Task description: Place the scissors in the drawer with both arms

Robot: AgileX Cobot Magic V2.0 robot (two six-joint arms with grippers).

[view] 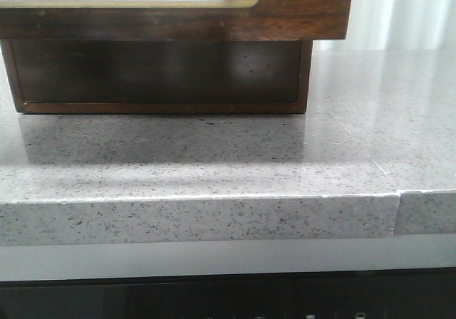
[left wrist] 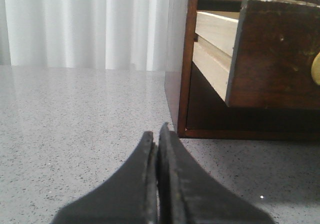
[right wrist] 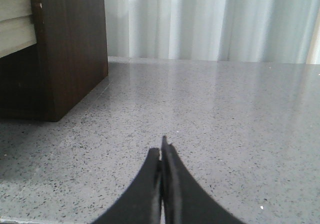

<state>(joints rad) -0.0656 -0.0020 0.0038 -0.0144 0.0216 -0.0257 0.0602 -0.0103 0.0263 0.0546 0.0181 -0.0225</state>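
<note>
The drawer (view: 214,9) with its white panel in a tan-gold rim stands pulled out of the dark wooden box (view: 160,77) at the top of the front view. In the left wrist view the drawer (left wrist: 272,54) juts out of the box, its pale side board showing. The right wrist view shows the box's side (right wrist: 70,49) and the drawer's pale side (right wrist: 15,29). My left gripper (left wrist: 156,134) is shut and empty, low over the counter beside the box. My right gripper (right wrist: 161,151) is shut and empty over the counter. The scissors are out of view.
The grey speckled stone counter (view: 214,162) has a raised front edge with a seam (view: 397,212) at the right. White curtains (right wrist: 210,19) hang behind the counter. No arm shows in the front view.
</note>
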